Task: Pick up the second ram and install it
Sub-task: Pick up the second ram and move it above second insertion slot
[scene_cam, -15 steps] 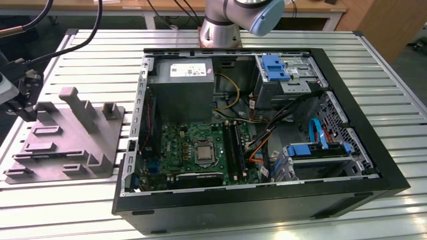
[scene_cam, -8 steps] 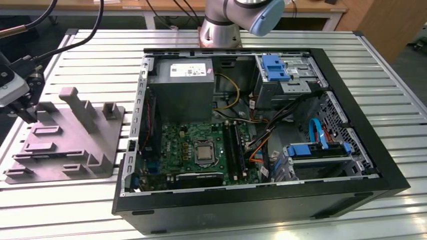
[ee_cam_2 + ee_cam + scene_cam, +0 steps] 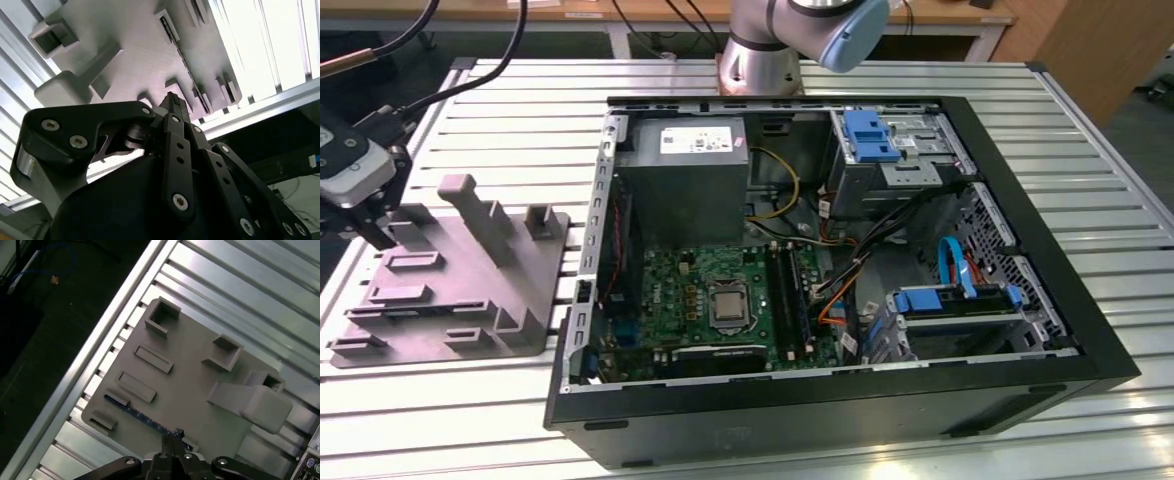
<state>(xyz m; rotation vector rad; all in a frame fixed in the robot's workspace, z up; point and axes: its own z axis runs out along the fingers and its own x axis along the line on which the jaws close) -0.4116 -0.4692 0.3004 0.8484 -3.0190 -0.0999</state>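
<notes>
Grey fixture plate (image 3: 454,300) is sitting on the bench (image 3: 454,420) w/ the second ram (image 3: 135,413) lying edge-up in its slot. The gripper (image 3: 174,433) is hovering right over it, fingers pressed together (contact w/ ram: can't tell).

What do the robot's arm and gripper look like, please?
The arm is silver-grey tubing with a light blue joint cap. The gripper has black linked jaws studded with silver screws and a pale grey body; black cables run towards it.
</notes>
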